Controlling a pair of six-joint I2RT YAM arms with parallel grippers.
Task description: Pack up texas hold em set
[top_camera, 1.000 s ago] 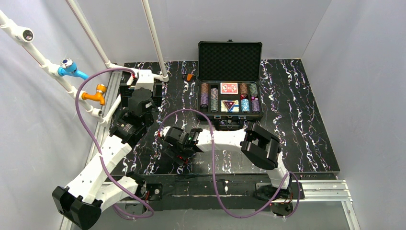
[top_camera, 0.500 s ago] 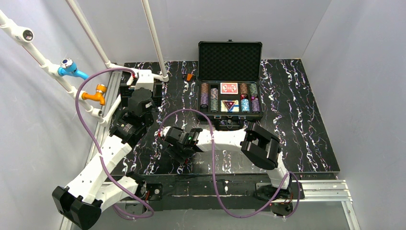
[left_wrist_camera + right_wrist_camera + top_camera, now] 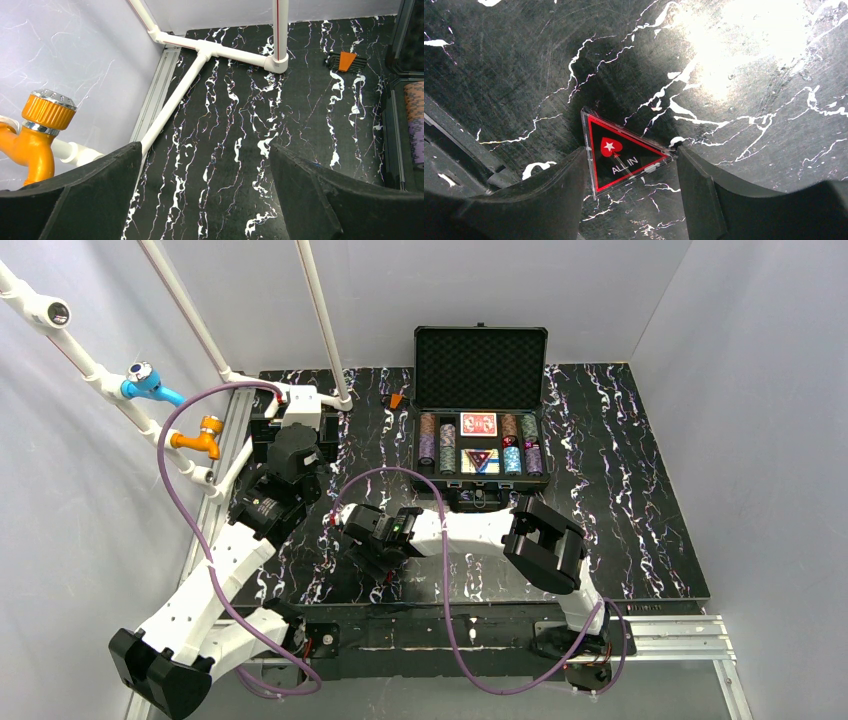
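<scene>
The black case [image 3: 480, 365] stands open at the back of the table, lid upright. In it lie chip stacks [image 3: 437, 440], a red card deck [image 3: 479, 423] and a triangle [image 3: 481, 460]. A second red-edged triangle [image 3: 624, 155], marked ALL IN, lies flat on the table near the front. My right gripper [image 3: 630, 165] is shut on it: one finger lies along its left edge, the other touches its right corner. My left gripper [image 3: 205, 165] hovers open over bare table at the left, well away from the case [image 3: 400, 100].
A small orange-and-black object [image 3: 345, 61] lies left of the case. White pipes [image 3: 210, 50] and an orange tap [image 3: 40, 125] stand along the left wall. A purple cable [image 3: 440, 540] loops over the right arm.
The right gripper's fingers have drawn in against the triangle on the table. The left arm has not moved.
</scene>
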